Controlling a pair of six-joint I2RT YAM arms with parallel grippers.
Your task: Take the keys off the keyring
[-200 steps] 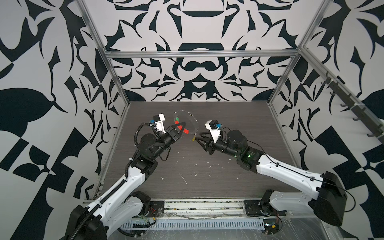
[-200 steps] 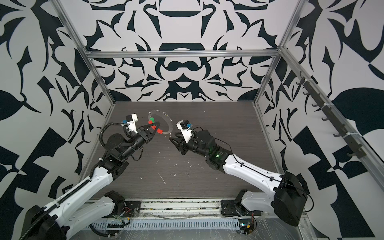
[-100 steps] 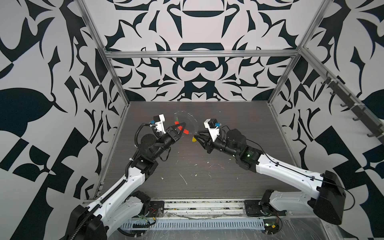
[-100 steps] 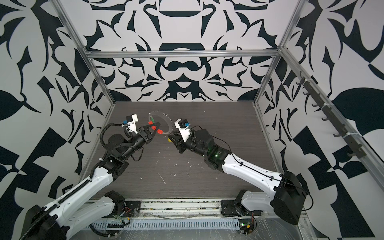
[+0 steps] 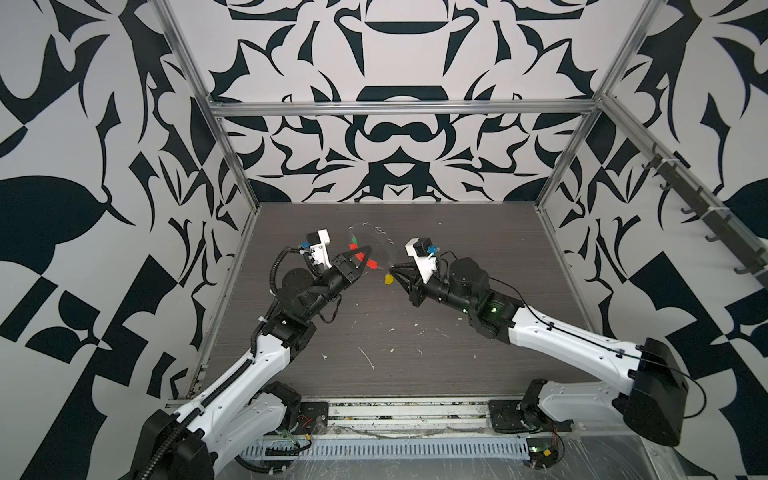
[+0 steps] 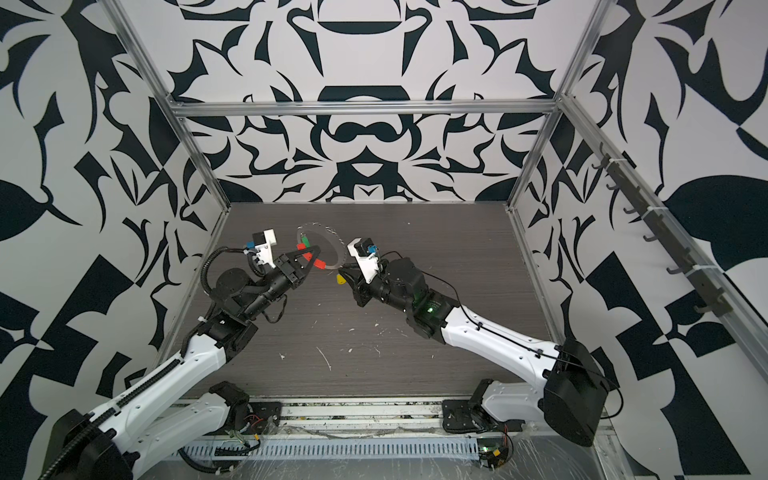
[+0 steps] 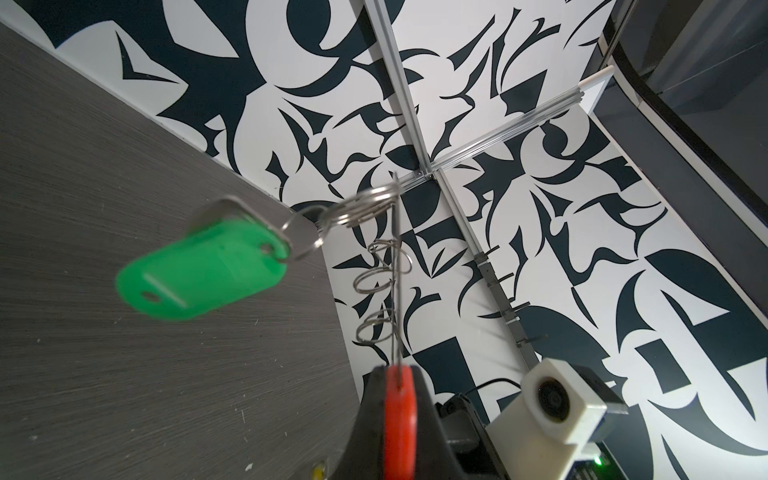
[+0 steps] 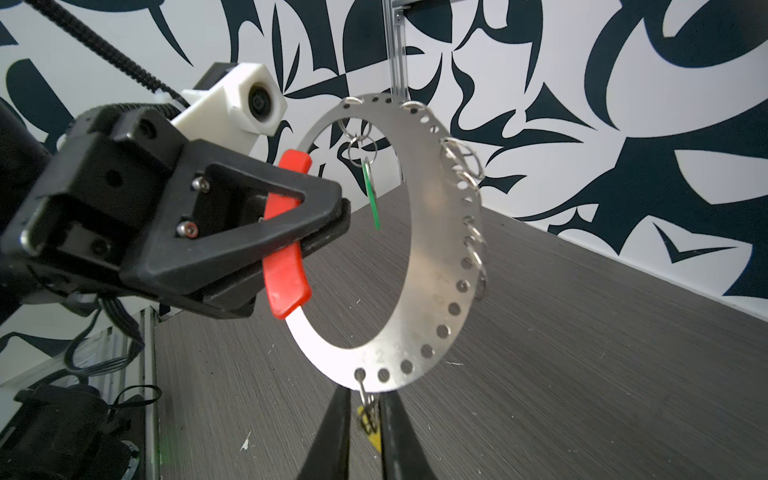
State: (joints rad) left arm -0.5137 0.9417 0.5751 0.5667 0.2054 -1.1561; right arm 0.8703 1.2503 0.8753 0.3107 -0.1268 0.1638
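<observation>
The keyring (image 8: 440,232) is a flat grey metal hoop with holes, held upright above the table. My left gripper (image 5: 366,258) (image 6: 314,257) (image 7: 399,399) is shut on its red sleeve (image 8: 286,266). The green key (image 7: 203,274) (image 5: 353,239) hangs from small rings near the hoop's top. The yellow key (image 8: 374,432) (image 5: 388,280) hangs on a small ring from the hoop's lowest hole. My right gripper (image 8: 365,419) (image 6: 343,274) has its jaws drawn in narrowly on either side of the yellow key and its ring.
Several small silver rings (image 8: 469,166) line the hoop's outer edge. White flecks and scraps (image 5: 368,358) lie on the dark wood-grain table (image 5: 478,249). Patterned walls with metal frame posts enclose it on three sides.
My right gripper's jaws have closed in from wide to narrow around the yellow key. The left gripper has kept the hoop in the same place.
</observation>
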